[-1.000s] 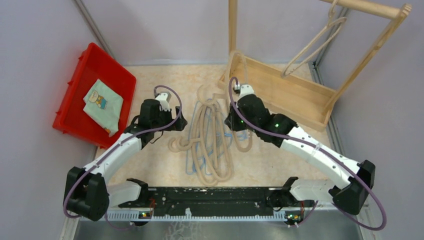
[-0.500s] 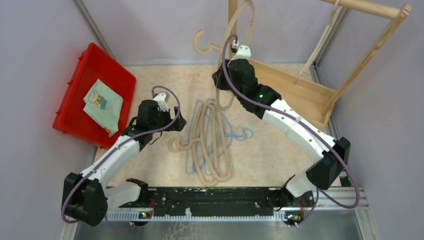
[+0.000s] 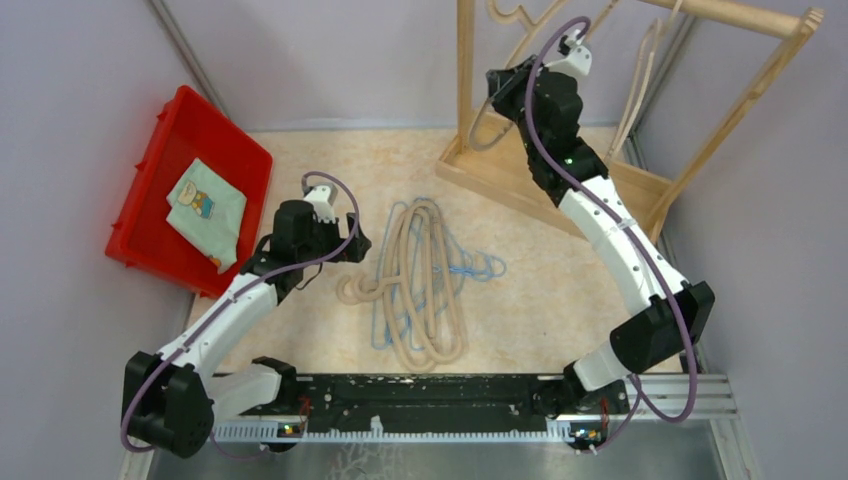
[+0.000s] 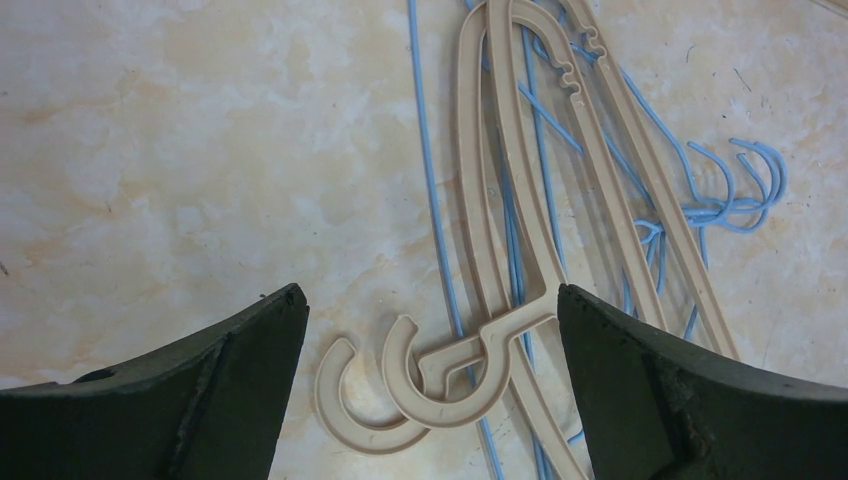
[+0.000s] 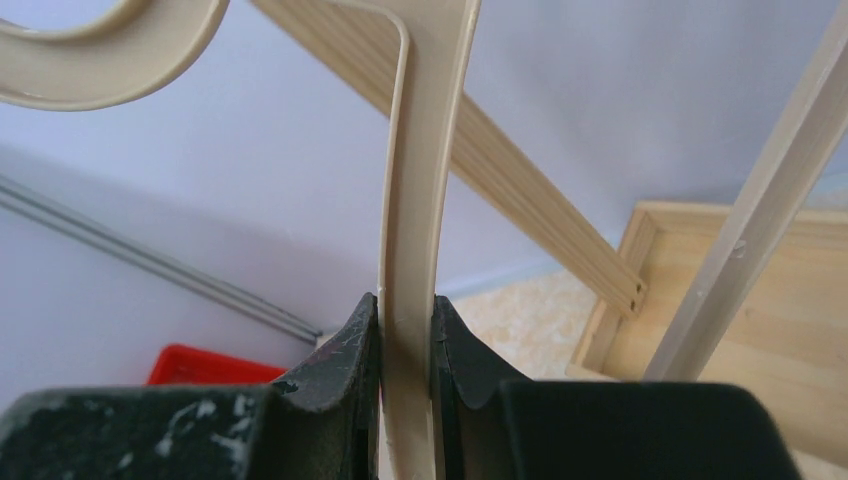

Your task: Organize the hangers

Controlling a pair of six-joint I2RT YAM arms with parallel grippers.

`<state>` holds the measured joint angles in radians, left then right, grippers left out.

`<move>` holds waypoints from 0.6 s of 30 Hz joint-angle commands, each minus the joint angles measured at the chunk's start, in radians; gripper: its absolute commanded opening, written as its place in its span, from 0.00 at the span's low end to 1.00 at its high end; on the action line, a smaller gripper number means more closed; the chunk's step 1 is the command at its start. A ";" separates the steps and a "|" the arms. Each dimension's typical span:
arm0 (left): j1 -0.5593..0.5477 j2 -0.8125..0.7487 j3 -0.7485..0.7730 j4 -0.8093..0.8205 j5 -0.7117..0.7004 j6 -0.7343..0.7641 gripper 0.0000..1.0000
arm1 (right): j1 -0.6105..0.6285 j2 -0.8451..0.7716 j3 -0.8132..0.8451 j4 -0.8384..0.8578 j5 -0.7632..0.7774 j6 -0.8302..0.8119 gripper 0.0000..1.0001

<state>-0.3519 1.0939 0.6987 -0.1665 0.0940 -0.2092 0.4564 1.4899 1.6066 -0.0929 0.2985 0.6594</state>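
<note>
Counter, near to far.
- Left end effector: jaws wide apart, holding nothing, poised over the hooks of the pile.
- Hangers: beige, with blue wire hangers tangled among them, lying flat mid-counter.
- Bin: red, far left, cloth inside.
- Right end effector: raised, pinched tight on one beige hanger beside the rack post.
- Hung hanger: on the rack's top rail.

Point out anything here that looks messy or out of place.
The beige and blue hangers lie in a tangled heap mid-table, blue wires threaded under the beige ones. Just one hanger hangs on the rack.
</note>
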 commanded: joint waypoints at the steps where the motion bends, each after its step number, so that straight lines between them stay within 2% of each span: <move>1: -0.004 0.005 0.019 -0.010 -0.012 0.032 1.00 | -0.043 0.010 0.070 0.169 -0.061 0.069 0.00; 18: -0.004 0.013 0.021 -0.018 -0.033 0.051 1.00 | -0.221 0.078 0.038 0.299 -0.067 0.280 0.00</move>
<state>-0.3519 1.1038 0.6991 -0.1802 0.0742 -0.1776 0.2642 1.5761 1.6268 0.0910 0.2432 0.8822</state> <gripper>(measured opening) 0.998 0.168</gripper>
